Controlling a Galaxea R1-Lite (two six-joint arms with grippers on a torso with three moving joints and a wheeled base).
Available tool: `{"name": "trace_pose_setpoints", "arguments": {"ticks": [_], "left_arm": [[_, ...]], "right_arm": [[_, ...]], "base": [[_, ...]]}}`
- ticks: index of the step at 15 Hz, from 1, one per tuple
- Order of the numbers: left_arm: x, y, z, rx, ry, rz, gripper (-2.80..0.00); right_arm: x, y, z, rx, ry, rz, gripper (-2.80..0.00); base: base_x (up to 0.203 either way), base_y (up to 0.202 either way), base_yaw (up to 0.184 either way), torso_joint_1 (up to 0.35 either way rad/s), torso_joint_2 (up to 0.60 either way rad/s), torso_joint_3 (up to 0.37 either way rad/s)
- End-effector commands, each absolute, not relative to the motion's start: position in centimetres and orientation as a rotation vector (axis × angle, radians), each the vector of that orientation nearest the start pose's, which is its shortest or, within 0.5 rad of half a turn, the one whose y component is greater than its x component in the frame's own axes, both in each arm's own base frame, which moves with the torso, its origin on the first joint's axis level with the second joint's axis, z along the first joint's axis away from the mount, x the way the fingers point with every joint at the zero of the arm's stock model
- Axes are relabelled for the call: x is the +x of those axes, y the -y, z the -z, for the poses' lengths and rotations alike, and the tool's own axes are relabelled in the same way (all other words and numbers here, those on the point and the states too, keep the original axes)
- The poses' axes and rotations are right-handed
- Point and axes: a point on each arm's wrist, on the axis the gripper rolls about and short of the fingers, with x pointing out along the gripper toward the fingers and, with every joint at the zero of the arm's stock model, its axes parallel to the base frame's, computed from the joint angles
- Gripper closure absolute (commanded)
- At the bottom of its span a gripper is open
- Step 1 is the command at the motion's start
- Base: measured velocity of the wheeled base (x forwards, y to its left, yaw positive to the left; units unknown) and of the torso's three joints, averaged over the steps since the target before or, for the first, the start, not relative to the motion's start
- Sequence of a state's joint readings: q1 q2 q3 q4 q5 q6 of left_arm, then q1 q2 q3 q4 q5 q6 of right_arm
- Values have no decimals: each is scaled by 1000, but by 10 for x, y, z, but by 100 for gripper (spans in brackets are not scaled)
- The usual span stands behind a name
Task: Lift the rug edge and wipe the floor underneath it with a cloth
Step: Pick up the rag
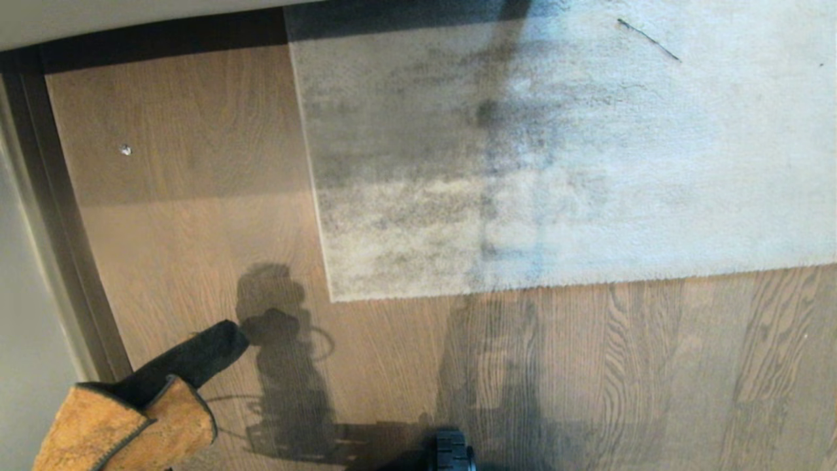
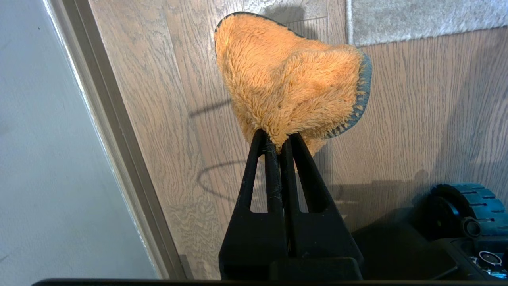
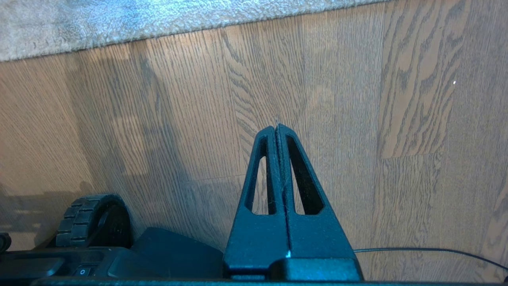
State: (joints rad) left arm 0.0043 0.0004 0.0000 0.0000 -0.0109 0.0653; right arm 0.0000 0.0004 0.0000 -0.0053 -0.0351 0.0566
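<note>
The grey mottled rug lies flat, filling the far right of the head view. Its rug edge runs straight to a square corner. Brown plank floor lies in front of it and to its left. The orange cloth, black on its reverse, hangs at the bottom left. In the left wrist view my left gripper is shut on the cloth, held above the floor and short of the rug corner. My right gripper is shut and empty over bare floor, the rug edge beyond it.
A dark skirting strip and grey wall border the floor on the left. The base's wheel shows at the bottom centre. A small white speck lies on the floor. A thin dark strand lies on the rug. A thin cable crosses the floor.
</note>
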Motion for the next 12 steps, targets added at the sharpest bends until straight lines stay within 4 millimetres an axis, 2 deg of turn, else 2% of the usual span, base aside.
{"name": "trace_pose_setpoints", "arguments": {"ticks": [1,12], "left_arm": [[-23,0,-75,66,0,6,0],[-23,0,-75,64,0,6,0]], "right_arm": [[-23,1,-76,57,7,35,0],[-23,1,-76,57,7,35,0]], "base": [[0,0,0,0,0,0],[0,0,0,0,0,0]]}}
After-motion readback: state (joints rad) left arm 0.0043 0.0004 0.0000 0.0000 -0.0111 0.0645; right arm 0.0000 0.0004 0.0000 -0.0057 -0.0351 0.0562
